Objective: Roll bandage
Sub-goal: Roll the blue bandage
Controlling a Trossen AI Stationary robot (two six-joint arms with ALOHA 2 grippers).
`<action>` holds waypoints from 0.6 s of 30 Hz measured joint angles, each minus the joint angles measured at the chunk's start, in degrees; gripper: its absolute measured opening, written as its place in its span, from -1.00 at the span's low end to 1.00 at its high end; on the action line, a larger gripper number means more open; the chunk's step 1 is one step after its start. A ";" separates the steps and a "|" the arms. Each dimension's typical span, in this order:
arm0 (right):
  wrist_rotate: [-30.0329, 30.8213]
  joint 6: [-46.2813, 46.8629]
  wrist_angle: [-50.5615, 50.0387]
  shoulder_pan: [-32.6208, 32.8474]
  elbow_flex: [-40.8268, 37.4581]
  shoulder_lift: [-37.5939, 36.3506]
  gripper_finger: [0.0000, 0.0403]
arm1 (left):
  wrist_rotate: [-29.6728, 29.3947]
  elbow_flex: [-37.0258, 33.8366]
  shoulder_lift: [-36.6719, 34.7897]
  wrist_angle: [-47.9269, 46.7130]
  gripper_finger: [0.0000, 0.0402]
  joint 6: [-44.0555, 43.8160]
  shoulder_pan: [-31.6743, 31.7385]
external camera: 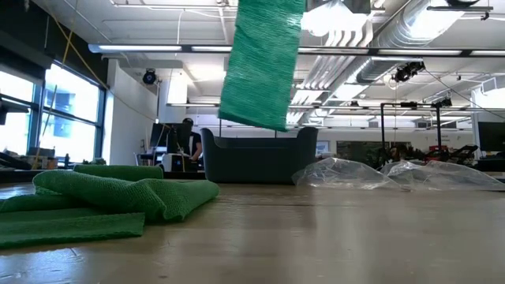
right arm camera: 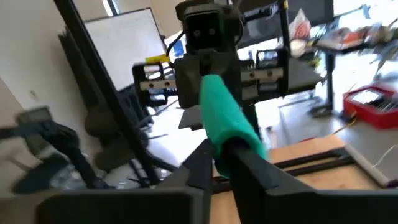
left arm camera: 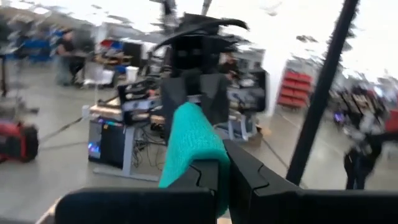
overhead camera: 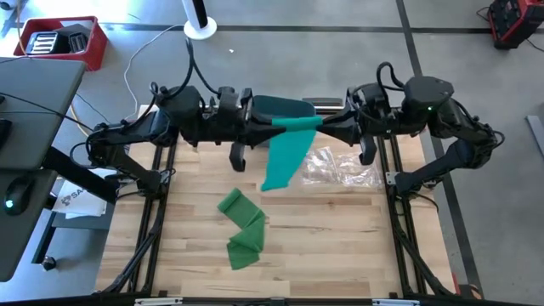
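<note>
While both arms meet above the far part of the wooden table [overhead camera: 340,246], the high view shows the left gripper [overhead camera: 265,120] and the right gripper [overhead camera: 316,124] each pinching an end of a teal bandage [overhead camera: 287,151], whose loose tail hangs down toward the table. A second green bandage [overhead camera: 241,228] lies folded on the table, nearer than the hanging one, and a clear plastic bag [overhead camera: 342,167] lies just beside the tail.

At table height, the tail [external camera: 260,63] dangles clear of the table, between the folded bandage [external camera: 102,197] and the plastic [external camera: 347,172].

From the left wrist, its fingers [left arm camera: 245,174] are pressed together on the bandage.

From the right wrist, its fingers [right arm camera: 249,163] clamp the roll [right arm camera: 227,118].
</note>
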 joint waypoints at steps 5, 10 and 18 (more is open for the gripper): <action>-0.76 6.08 0.67 0.04 0.00 0.35 -0.50 | 1.91 0.00 0.02 -0.19 -0.99 9.79 -0.96; -4.19 6.86 3.70 0.00 0.00 1.55 -0.47 | 2.35 0.00 -0.08 -2.29 -0.99 13.69 -1.31; -4.27 -2.62 3.08 0.19 0.00 3.43 -0.94 | -2.04 0.00 -0.56 -3.68 -0.88 2.91 -1.08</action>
